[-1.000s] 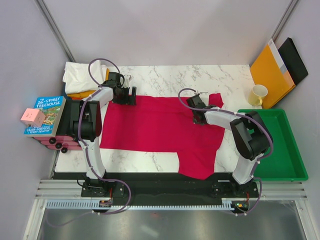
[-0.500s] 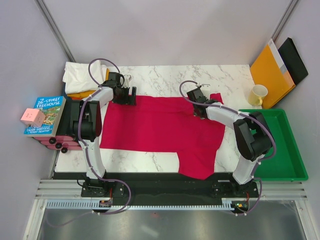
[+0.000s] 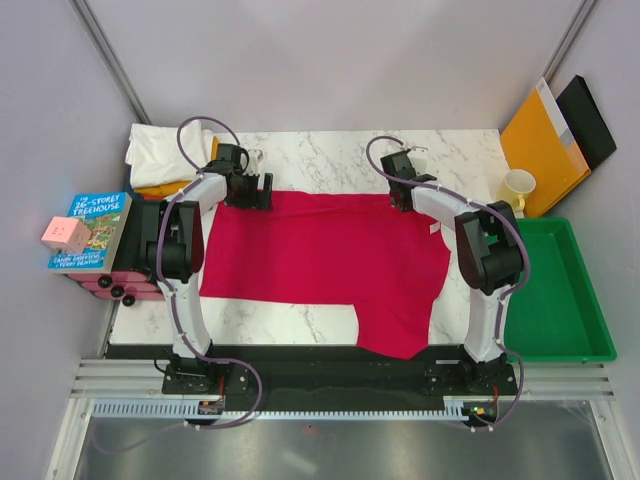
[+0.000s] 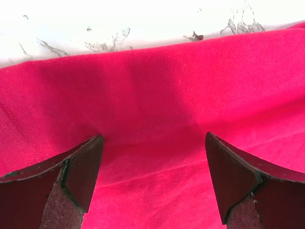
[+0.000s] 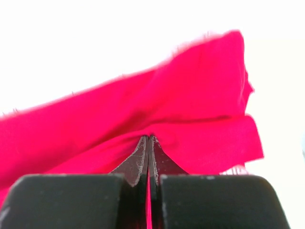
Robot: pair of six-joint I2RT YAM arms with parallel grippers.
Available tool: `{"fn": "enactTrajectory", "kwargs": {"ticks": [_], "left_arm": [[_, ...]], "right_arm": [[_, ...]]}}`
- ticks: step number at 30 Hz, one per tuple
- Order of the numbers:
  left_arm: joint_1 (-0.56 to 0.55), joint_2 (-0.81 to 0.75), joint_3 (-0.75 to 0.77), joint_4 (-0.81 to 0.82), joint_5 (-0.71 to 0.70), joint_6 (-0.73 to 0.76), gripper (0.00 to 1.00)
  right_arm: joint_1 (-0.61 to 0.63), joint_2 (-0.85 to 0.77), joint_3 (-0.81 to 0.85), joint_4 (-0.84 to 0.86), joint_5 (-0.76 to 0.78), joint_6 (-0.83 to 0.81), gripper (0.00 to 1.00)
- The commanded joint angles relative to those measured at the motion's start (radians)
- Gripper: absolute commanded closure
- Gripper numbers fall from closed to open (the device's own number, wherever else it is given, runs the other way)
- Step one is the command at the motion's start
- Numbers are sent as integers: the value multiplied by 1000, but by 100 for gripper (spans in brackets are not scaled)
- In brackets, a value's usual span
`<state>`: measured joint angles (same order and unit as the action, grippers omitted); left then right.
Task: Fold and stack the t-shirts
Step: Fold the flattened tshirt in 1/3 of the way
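Red shirt [image 3: 320, 265] spread flat mid-frame on the table [image 3: 330, 155].
Right gripper [image 3: 400, 198] pinches its upper-right edge, jaws closed on the cloth; left gripper [image 3: 262, 190] stands wide over the upper-left edge. Other shirts [image 3: 160, 150] lie piled upper left.

Matt red cloth t-shirt [image 3: 320, 260] on smooth marble-look table [image 3: 330, 155]; green tray [image 3: 565, 300] glossy plastic.

Top view overhead from behind; wrist views close, all sharing red t-shirt [image 3: 320, 260].
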<state>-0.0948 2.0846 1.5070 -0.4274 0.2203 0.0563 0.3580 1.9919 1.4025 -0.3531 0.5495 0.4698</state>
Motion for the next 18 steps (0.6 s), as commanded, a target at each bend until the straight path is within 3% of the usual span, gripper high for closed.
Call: {"fn": "enactTrajectory", "kwargs": {"ticks": [1,4,5,6,10,12,18], "left_arm": [[7,29,32,-36,5,-6,6],[7,34,33,-39,2,-3,6],[7,35,35,-39,1,0,6],[7,35,33,-39,2,-1,6],[7,43,41,-39,7,4,6],[7,43,50,-42,13,1,6],[7,54,74,-48,22,-4,6]], "right_arm": [[-19,59,128,13,17,-28,100],[-17,88,165,5,9,-37,99],[-17,87,162,5,6,-36,93],[-17,81,142,9,7,-30,79],[-1,-23,55,72,13,-33,62],[12,-54,27,71,18,-40,57],[59,-134,-74,71,27,-54,58]]}}
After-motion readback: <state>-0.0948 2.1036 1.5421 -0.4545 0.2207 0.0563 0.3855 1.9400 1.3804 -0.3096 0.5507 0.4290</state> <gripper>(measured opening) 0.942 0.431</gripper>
